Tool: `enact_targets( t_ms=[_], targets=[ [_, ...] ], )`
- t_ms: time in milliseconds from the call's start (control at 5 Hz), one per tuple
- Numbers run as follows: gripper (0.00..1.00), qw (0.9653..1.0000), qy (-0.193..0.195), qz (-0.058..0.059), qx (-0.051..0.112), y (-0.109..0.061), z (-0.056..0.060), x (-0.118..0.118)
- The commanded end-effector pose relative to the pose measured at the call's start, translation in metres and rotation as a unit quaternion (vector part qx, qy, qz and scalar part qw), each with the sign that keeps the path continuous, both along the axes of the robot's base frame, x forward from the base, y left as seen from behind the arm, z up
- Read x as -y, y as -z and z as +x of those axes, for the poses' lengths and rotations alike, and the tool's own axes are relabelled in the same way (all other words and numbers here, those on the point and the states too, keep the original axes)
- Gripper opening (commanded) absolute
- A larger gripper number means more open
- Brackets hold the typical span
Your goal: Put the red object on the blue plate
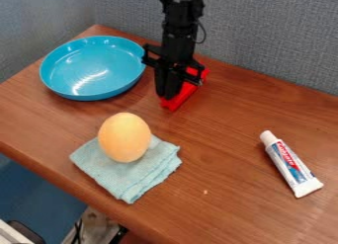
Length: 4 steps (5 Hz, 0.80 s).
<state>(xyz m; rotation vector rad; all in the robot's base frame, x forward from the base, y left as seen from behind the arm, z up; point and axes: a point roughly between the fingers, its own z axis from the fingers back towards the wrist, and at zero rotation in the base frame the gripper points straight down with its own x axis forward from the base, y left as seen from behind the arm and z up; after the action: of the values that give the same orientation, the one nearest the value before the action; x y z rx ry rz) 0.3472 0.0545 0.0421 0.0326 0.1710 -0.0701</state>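
The red object is a small bright red block lying on the wooden table just right of the blue plate. My gripper hangs straight down from a black arm and its black fingers stand low over the block, hiding most of it. Red shows to the right of the fingers and below them. I cannot tell whether the fingers are closed on the block. The blue plate is a round glossy cyan dish at the back left, with nothing in it.
An orange egg-shaped ball rests on a teal folded cloth at the front. A toothpaste tube lies at the right. The table's front edge runs diagonally at lower left. A grey wall stands behind.
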Motion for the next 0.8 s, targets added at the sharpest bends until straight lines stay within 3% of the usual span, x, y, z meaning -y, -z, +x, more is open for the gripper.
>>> enact_targets(
  t_ms=[0,600],
  targets=[
    [0.00,0.9986,-0.006,0.006,0.053,-0.0367,0.0087,-0.0079],
    [0.00,0.9983,0.001,0.000,0.058,-0.0458,0.0084,-0.0073]
  ],
)
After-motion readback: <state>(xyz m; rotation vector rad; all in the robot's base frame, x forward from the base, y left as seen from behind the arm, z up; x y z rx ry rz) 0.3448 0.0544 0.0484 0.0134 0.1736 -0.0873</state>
